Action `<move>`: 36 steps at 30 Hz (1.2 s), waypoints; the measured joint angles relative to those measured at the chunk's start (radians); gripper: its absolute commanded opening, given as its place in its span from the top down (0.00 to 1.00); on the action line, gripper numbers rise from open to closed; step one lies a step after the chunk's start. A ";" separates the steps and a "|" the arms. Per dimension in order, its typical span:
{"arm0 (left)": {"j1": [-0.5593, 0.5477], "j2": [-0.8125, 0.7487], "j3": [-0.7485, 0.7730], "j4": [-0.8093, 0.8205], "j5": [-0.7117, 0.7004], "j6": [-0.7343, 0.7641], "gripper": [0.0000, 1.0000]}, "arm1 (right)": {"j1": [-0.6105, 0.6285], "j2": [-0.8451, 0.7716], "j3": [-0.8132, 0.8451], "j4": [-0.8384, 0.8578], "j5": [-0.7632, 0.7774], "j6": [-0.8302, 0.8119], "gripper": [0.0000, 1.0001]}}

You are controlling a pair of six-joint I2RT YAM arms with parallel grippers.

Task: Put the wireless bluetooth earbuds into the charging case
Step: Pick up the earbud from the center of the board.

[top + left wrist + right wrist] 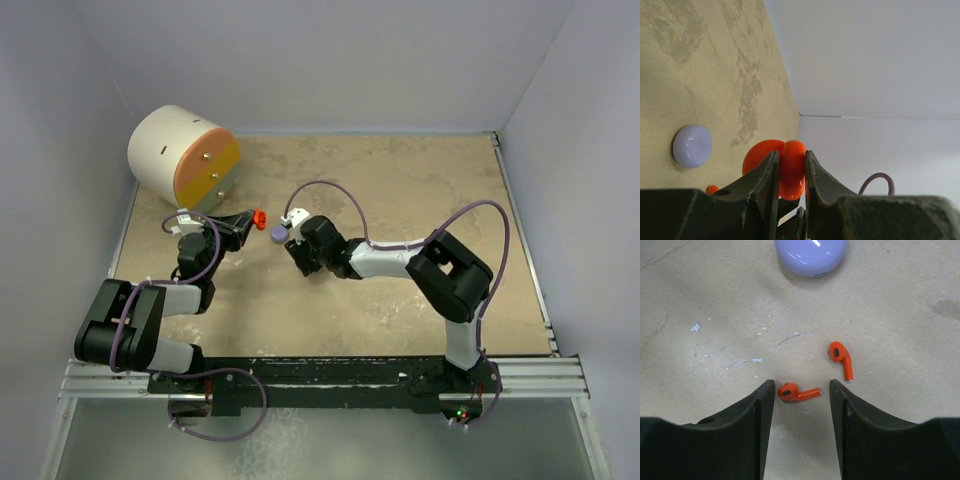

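Two red earbuds (799, 392), each a small glossy bud with a short stem, are lying on the worktop (700, 305) left of its middle. One is sitting between the fingers of my right tool (801, 385), which is standing partly open, gripping nothing. My left tool (791, 156) is clenching the red-orange case (792, 172); a lavender case (811, 255) is resting nearby.

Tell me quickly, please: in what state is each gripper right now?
Left gripper: shut on the red-orange charging case.
Right gripper: open, holding nothing; a red earbud lies on the table between its jaws.
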 measured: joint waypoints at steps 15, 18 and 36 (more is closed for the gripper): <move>0.000 0.002 -0.004 0.007 0.000 0.000 1.00 | -0.012 -0.043 -0.051 -0.002 -0.018 0.010 0.49; 0.000 0.002 -0.004 0.008 0.000 0.000 1.00 | -0.012 -0.042 -0.051 -0.003 -0.009 0.010 0.49; 0.000 0.005 -0.006 0.009 0.000 0.000 1.00 | -0.012 -0.036 -0.039 -0.005 0.085 0.009 0.50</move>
